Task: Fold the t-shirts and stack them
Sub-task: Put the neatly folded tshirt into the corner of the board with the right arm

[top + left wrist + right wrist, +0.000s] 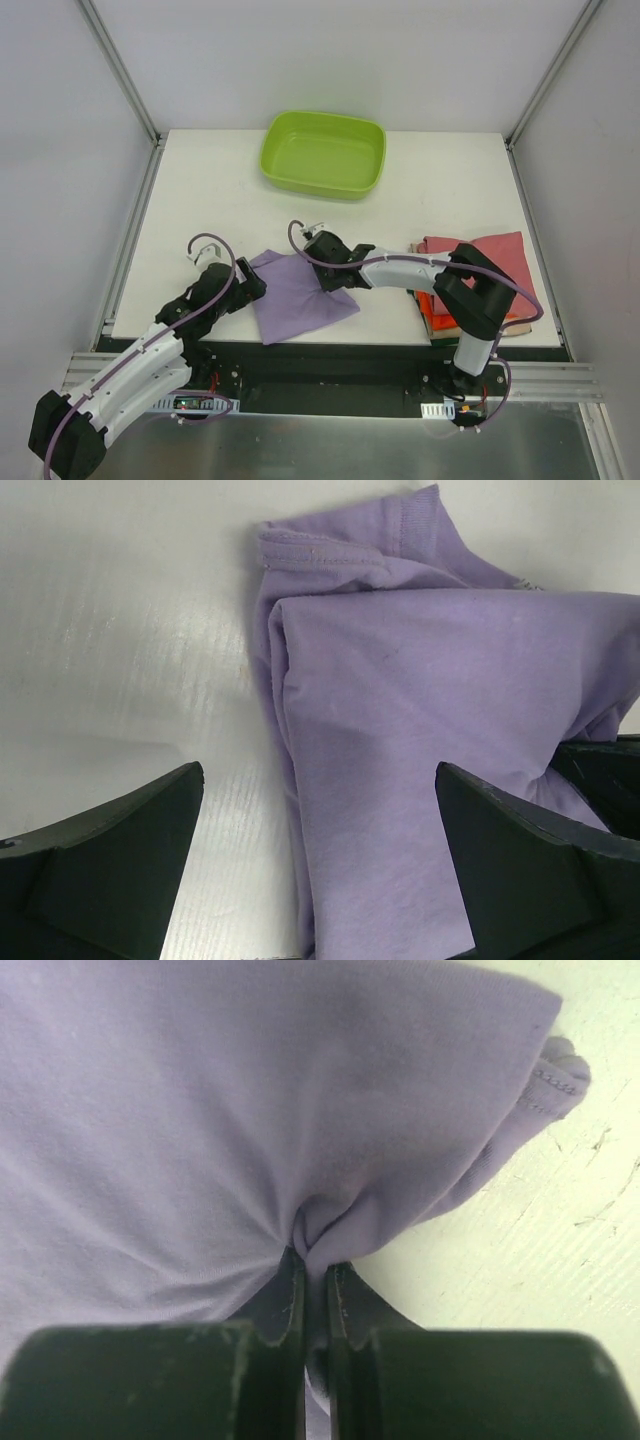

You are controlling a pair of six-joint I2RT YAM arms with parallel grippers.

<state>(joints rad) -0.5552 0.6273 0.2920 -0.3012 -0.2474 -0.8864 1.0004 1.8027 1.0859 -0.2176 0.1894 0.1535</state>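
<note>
T-shirt (296,300) in right end effector (316,1262)

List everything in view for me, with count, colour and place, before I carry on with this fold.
lilac t-shirt: one, light purple, partly folded, near edge of the table between the arms.
stack of t-shirts: count unclear, rose-red on top, orange and dark edges beneath, near right corner.
tub: one, lime green, far middle of the table.
table: one, white, under everything.
left fingers: one pair, black, open, over the lilac t-shirt's left edge.
right fingers: one pair, black, shut on a pinch of the lilac t-shirt's right side.
</note>
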